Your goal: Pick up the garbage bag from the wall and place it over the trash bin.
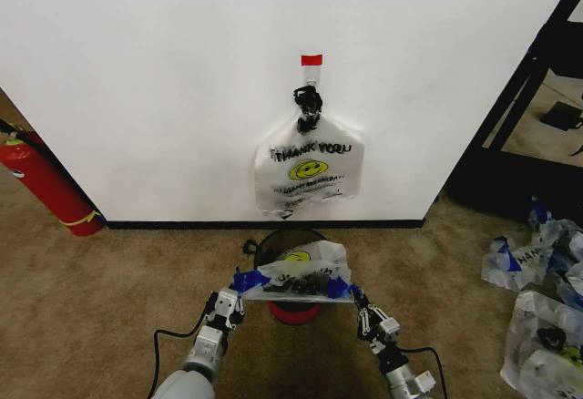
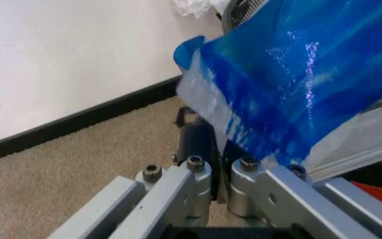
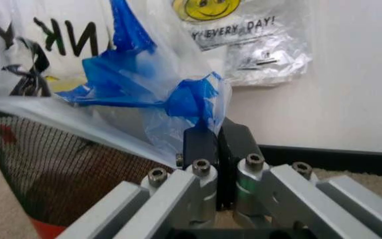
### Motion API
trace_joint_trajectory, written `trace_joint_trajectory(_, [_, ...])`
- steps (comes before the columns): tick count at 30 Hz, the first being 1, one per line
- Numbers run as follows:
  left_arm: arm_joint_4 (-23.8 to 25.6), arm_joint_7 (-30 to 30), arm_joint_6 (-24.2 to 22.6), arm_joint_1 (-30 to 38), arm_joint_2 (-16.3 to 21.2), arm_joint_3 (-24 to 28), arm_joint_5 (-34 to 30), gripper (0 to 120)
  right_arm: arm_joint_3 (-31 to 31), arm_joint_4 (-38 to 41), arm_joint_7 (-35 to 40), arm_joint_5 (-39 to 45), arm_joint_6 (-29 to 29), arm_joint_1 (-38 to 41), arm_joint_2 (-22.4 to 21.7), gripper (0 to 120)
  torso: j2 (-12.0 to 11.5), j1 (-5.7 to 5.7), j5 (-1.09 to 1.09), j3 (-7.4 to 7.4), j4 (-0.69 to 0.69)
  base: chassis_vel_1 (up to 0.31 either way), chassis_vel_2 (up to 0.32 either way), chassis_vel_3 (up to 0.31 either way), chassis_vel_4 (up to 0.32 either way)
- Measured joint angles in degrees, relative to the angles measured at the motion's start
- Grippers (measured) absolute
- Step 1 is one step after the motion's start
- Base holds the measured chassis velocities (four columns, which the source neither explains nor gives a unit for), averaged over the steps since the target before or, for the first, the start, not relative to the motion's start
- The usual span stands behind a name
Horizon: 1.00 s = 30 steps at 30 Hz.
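While the left gripper (image 1: 230,301) is clamped on one blue-patched handle of the garbage bag (image 1: 305,264) and the right gripper (image 1: 358,301) is closed on the other, the bag is held stretched between them just above the mouth of the trash bin (image 1: 273,244); the removal from the wall (image 1: 164,80) is judged done, though a bundle of bags (image 1: 308,169) hangs at the hook under the red tape strip (image 1: 311,59); lowering the bag's rim around the bin and release are judged left.

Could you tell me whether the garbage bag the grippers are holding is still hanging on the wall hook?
No, the bag is stretched over the bin between the left gripper and right gripper.
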<state>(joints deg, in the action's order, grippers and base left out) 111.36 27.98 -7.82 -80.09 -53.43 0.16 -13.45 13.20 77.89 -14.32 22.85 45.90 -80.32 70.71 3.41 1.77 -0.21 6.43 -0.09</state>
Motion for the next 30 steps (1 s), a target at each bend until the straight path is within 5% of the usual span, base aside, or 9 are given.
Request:
trace_joint_trajectory(14, [4.48, 0.13, -0.5, -2.55, 2.67, -1.6, 0.59, 0, 1.02, 5.52, -8.98, 1.89, 1.06, -3.75, -2.61, 0, 0.0, 0.0, 0.0, 0.0, 0.0, 0.0, 0.0, 0.0, 0.0])
trace_joint_trajectory(30, [-2.86, -0.07, 0.35, 1.96, 1.34, 0.86, 1.46, 0, 1.23, -4.08, -1.1, -2.93, 1.29, 2.12, 4.3, 0, 0.0, 0.0, 0.0, 0.0, 0.0, 0.0, 0.0, 0.0, 0.0])
